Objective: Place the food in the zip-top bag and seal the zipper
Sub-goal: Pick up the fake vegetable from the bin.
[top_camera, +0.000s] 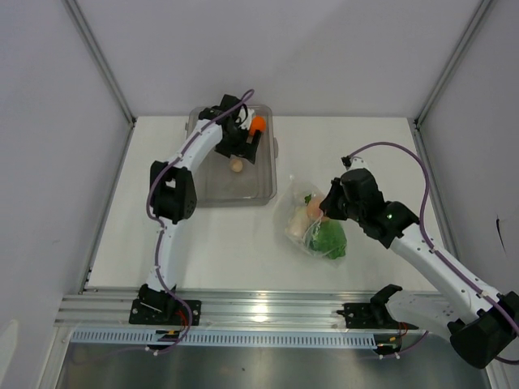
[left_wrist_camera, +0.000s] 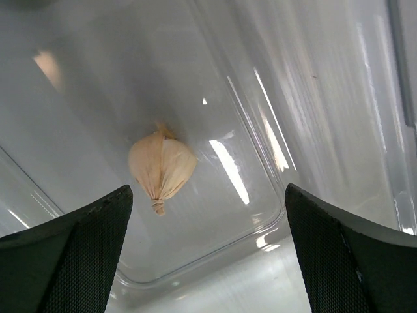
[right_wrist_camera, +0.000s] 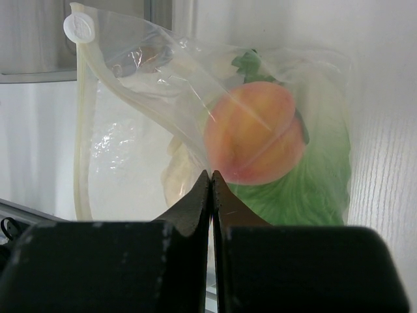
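Surrounding the beige lump (left_wrist_camera: 161,168): grey tray (left_wrist_camera: 215,257), wide-spread left hand (left_wrist_camera: 207,195).

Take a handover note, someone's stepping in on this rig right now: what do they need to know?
Left gripper: open, hovering over the beige lump in the tray.
Right gripper: shut, apparently pinching the zip-top bag film.
Done: peach-coloured fruit and lettuce are in the bag.
Left: bag the beige lump and the orange piece at the tray's far end, then seal the zipper.
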Motion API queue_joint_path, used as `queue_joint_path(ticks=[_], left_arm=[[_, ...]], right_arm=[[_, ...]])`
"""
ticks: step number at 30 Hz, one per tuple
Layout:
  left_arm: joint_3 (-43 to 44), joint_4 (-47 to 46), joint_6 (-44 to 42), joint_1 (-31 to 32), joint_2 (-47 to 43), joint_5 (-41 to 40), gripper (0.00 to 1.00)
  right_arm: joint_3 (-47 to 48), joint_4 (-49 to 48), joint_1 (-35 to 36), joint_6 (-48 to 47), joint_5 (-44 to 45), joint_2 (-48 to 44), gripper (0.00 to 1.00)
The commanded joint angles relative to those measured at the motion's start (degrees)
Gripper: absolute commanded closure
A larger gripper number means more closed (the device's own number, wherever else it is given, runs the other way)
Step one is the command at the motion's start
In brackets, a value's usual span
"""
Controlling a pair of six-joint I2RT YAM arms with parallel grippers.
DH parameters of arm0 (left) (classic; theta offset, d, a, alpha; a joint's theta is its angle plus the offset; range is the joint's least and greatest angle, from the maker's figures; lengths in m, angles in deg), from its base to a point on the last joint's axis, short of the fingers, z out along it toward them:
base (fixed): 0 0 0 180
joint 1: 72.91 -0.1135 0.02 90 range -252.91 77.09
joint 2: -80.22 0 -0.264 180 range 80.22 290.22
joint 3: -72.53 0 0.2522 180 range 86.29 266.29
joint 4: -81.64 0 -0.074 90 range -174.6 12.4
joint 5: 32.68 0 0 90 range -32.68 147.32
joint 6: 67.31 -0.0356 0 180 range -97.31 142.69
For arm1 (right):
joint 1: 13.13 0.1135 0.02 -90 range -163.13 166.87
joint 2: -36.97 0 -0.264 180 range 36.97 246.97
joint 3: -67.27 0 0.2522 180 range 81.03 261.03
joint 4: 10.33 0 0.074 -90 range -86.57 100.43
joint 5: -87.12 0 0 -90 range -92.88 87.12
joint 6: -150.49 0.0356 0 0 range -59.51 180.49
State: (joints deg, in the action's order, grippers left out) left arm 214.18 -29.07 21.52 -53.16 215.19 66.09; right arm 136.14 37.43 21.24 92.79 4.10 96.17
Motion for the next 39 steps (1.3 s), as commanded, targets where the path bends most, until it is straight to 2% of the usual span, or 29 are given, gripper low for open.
queue_joint_path(ticks=[1, 13, 19, 24, 29, 39], left_arm=[[2.7, -0.8, 8.9, -0.8, 1.0, -1.1, 0.01], [5.7, 6.8, 28.4, -2.7, 3.6, -5.0, 0.01], [1.4, 5.9, 37.3, -3.0, 1.8, -7.8, 0.00], [1.7, 7.9, 41.7, -2.9, 1.9, -13.1, 0.01], [1.6, 7.6, 42.8, -3.0, 2.1, -13.3, 0.00], [1.8, 6.9, 44.0, -3.0, 4.5, -12.9, 0.16]], right_arm=[[-0.4, -1.5, -0.2, -0.2, -0.2, -1.3, 1.00], [-2.5, -3.4, -0.2, 0.3, -0.8, -2.3, 1.00], [-4.0, -3.9, -0.2, 0.8, -0.2, -4.0, 1.00], [-6.4, -4.3, -0.2, 1.2, 0.4, -6.1, 1.00], [-8.2, -6.1, -0.3, 1.5, 0.1, -7.2, 1.00], [-7.8, -6.1, -0.3, 0.9, 0.7, -8.6, 1.00]])
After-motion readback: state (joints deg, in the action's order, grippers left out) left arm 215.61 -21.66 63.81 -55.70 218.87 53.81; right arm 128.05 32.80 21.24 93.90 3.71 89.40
